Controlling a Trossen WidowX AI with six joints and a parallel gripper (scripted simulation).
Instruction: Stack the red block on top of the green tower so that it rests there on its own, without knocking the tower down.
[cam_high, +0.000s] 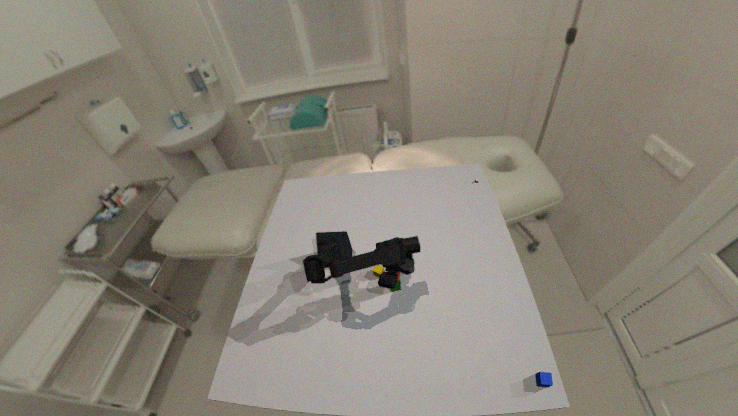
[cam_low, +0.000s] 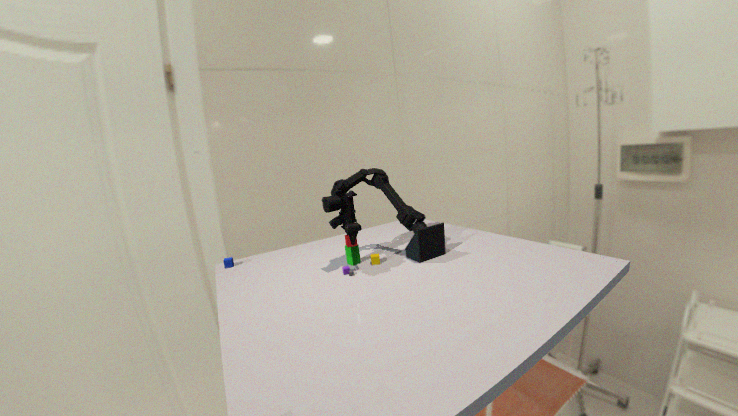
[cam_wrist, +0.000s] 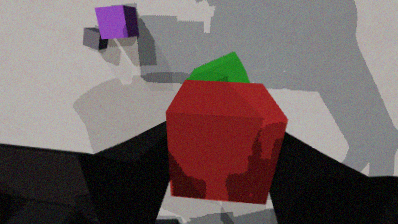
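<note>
On the white table (cam_low: 413, 320), going left to right in the exterior view: a blue cube (cam_low: 228, 262) sits near the far left corner, well apart from the rest. A purple cube (cam_low: 346, 269) lies just beside the green tower (cam_low: 352, 254). The red block (cam_low: 350, 240) sits directly over the tower, seemingly touching its top, though the seam is too small to confirm. The gripper (cam_low: 351, 230) is clamped on the red block from above. Next come a yellow cube (cam_low: 375, 258) and the arm's black base (cam_low: 425, 241).
</note>
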